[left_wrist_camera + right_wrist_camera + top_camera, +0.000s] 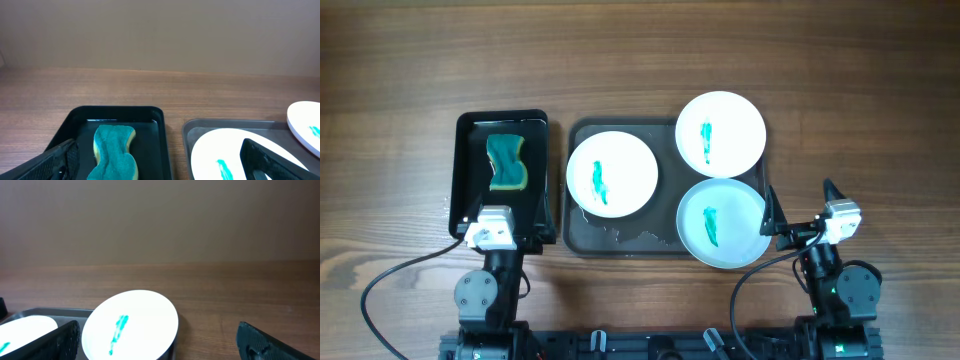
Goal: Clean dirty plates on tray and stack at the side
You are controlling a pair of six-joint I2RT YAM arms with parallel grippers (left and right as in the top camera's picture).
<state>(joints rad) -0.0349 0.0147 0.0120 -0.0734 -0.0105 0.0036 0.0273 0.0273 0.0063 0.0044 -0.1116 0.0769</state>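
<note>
On the brown wood-grain table (400, 60), which runs back to a plain beige wall (160, 30), I see the three white plates lying on the grey tray (582, 235) at the centre, each with a teal smear in its middle. The left plate (612, 174) lies flat on the tray's left half. The far right plate (721, 134) overhangs the tray's far right corner, and the near right plate (723, 224) hangs past its right and near edges. Bare tray in front of the left plate looks wet. Just left of the grey tray stands a black tray (466, 170) holding a teal and yellow sponge (506, 162), which lies flat towards the far end. My left gripper (159, 145) hangs over the black tray's near end, spread wide and holding nothing. My right gripper (800, 200) sits just right of the near right plate, also spread wide and empty. I cannot tell how high its inner finger is relative to that plate's rim, or whether they touch.
</note>
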